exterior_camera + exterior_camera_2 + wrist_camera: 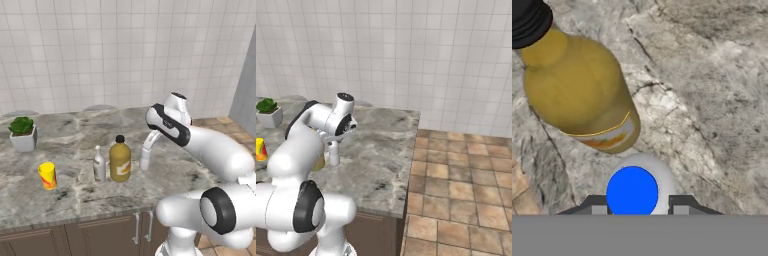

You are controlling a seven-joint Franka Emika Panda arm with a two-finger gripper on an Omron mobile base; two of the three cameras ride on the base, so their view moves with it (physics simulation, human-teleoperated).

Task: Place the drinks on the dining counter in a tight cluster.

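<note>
One small bottle [633, 191], upright, is pinched between the gripper [637, 206] fingers, just right of the jug [120, 160] on the counter [65, 200]; slim bottle [99, 164] stands beyond the jug.

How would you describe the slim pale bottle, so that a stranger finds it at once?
Look at the marbled counter under the tiled wall. The slim beige-white bottle stands just left of the orange-yellow jug; it is thinner, paler and has no black cap.
</note>
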